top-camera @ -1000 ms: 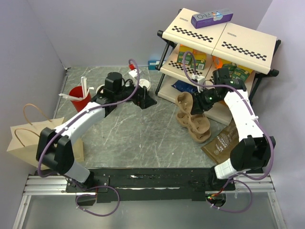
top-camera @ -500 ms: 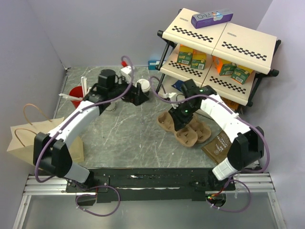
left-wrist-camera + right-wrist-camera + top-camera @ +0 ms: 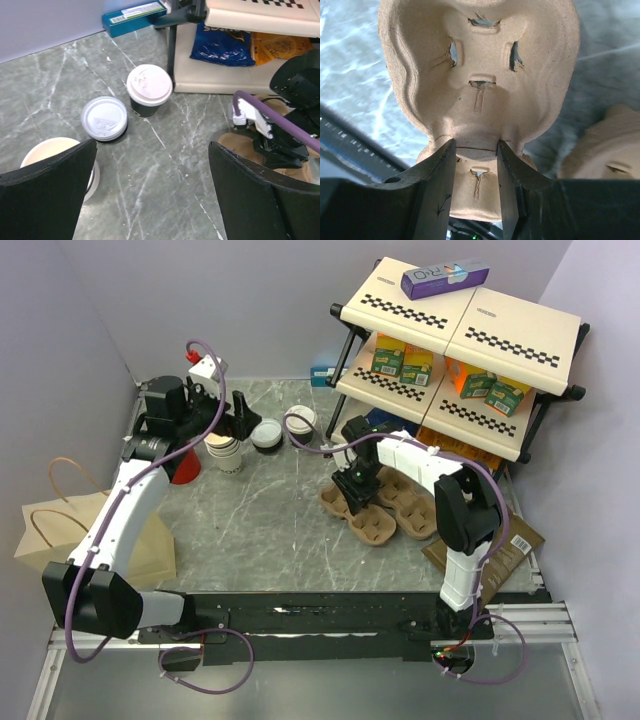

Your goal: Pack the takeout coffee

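**Two arms at work beside the black-framed, cream-topped shelf rack.**

Your left gripper hangs to the left of the rack, its jaws spread wide with nothing between them. The takeout coffee, a small dark paper cup with a round white plastic lid, stands upright on the grey marbled table, just left of the rack's lower shelf. A dark tub with a round white lid stands farther from the rack, beside the coffee, and the stack of cream lidless paper cups stands farther left again. Your right gripper is clamped on the narrow middle of a moulded brown pulp cup carrier, in front of the rack's lower shelf.
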`<act>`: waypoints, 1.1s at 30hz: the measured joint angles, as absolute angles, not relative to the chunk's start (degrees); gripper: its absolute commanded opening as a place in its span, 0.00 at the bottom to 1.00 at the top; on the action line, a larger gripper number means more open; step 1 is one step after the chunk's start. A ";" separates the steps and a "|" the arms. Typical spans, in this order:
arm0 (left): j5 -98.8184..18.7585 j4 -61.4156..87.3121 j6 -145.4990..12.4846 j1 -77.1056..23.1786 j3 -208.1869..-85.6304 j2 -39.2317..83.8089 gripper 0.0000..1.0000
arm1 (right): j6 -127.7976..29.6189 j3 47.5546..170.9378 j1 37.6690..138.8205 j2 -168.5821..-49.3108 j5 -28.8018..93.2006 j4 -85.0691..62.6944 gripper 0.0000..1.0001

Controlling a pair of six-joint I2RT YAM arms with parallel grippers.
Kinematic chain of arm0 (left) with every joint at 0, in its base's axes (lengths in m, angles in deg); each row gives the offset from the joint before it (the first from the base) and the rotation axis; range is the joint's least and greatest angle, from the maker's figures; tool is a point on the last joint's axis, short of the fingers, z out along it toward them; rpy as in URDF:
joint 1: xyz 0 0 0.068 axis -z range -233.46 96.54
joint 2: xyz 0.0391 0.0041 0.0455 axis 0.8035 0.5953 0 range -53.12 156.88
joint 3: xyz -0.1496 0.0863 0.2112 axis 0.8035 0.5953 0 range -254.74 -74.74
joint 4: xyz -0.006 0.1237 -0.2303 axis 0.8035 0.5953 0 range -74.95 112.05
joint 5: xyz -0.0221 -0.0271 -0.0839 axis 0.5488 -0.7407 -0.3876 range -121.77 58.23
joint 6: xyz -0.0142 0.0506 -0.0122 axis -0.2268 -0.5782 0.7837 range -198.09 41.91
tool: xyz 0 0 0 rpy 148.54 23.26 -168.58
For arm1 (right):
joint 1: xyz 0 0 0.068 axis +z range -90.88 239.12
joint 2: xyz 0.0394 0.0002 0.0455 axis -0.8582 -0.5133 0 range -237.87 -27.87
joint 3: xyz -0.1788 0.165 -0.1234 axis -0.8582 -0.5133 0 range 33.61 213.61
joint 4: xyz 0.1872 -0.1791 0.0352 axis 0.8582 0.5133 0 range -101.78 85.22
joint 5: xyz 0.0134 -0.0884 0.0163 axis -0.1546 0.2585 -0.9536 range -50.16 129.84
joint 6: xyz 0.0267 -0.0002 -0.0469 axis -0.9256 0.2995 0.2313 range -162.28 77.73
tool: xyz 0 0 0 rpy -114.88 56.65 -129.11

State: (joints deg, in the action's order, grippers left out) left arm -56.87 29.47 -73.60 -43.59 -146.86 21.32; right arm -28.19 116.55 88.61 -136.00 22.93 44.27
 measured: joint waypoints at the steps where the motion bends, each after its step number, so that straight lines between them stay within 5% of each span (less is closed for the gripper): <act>1: -56.76 29.53 -73.88 -43.79 -146.86 21.23 0.99 | -28.36 116.55 88.61 -136.00 23.46 44.07 0.00; 19: -57.72 29.12 -73.51 -44.12 -148.15 24.97 0.99 | -27.36 93.21 88.61 -117.45 34.43 30.46 0.00; 23: -58.64 29.03 -72.81 -44.12 -148.17 25.25 0.99 | -26.22 92.46 88.61 -116.48 33.93 30.32 0.37; 27: -59.63 29.36 -72.98 -44.14 -148.91 25.27 0.99 | -25.65 92.83 88.61 -116.48 32.77 30.48 0.48; 30: -60.08 30.71 -74.38 -44.14 -151.23 25.27 0.99 | -25.00 95.00 88.61 -116.48 31.22 31.96 0.73; 33: -60.00 33.03 -78.16 -44.16 -154.40 24.86 0.99 | -24.23 97.20 88.61 -116.05 29.91 32.55 0.78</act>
State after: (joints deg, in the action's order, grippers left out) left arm -60.00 33.03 -78.16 -44.16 -154.40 24.86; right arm -24.23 97.20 88.61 -116.05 29.91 32.55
